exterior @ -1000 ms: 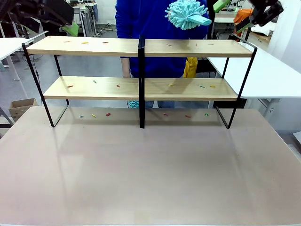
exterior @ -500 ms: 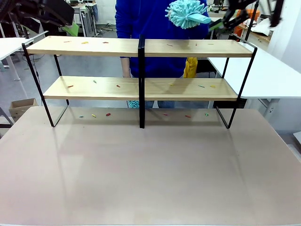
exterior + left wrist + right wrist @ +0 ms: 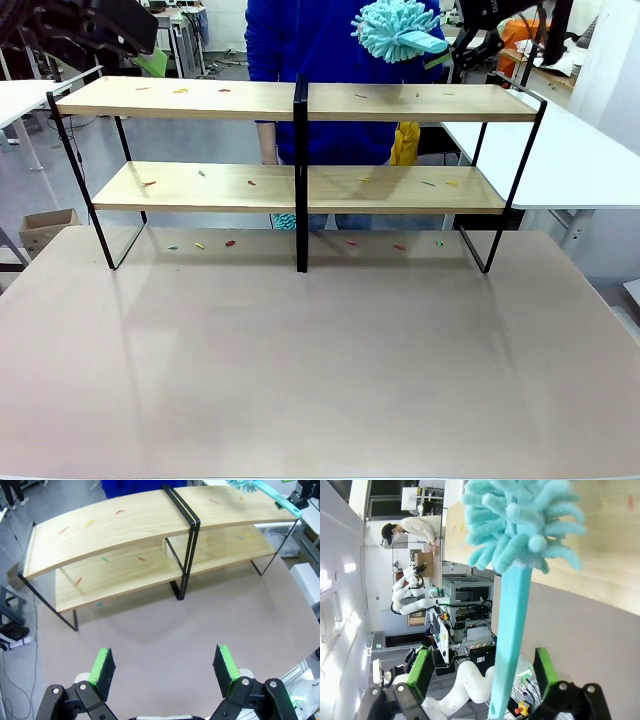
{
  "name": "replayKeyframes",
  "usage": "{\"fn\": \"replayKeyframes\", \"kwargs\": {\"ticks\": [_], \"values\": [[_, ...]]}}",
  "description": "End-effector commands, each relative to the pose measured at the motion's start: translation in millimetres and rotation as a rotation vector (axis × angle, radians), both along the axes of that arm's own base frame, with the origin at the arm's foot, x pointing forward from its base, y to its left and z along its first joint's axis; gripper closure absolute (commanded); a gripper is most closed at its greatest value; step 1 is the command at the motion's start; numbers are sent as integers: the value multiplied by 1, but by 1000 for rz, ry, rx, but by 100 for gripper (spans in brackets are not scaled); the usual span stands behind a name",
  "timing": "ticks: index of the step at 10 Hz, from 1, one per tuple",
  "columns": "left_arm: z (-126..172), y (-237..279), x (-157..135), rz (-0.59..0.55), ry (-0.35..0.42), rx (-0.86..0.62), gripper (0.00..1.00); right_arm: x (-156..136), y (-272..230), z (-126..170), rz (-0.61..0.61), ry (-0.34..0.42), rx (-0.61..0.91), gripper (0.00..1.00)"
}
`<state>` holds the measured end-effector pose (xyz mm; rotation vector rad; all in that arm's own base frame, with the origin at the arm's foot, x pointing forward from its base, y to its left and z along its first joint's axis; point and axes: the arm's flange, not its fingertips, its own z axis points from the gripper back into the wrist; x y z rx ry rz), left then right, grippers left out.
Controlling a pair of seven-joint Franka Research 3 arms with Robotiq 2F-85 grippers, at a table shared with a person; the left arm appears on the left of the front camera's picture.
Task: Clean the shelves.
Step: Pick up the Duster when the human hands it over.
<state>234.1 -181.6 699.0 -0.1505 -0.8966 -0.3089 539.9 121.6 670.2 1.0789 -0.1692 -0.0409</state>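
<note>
Shelves (image 3: 300, 100) littered with coloured scraps (image 3: 180, 90) stand on the worktop (image 3: 320, 380). Above their right half a fluffy turquoise duster (image 3: 395, 28) is held out for the taking, its handle between the parted fingers of the right tool (image 3: 482, 672). The left tool (image 3: 162, 667), spread and empty, hovers clear above their left end.
</note>
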Motion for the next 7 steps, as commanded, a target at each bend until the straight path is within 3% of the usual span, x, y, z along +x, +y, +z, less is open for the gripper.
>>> {"fn": "replayKeyframes", "kwargs": {"ticks": [1,2,3,4,6,7], "values": [[0,0,-1,1,1,-1,0,-9,-5,-6,-7,-32,24,31],[0,0,-1,1,1,-1,0,-9,-4,-9,-6,-22,24,53],[0,0,-1,1,1,-1,0,-8,-5,-10,-18,-21,36,84],[0,0,-1,1,1,-1,0,-8,-6,-11,-33,-24,34,100],[0,0,-1,1,1,-1,0,-9,-9,-16,-29,-15,42,100],[0,0,-1,1,1,-1,0,-9,-9,-18,-28,-14,38,91]]}}
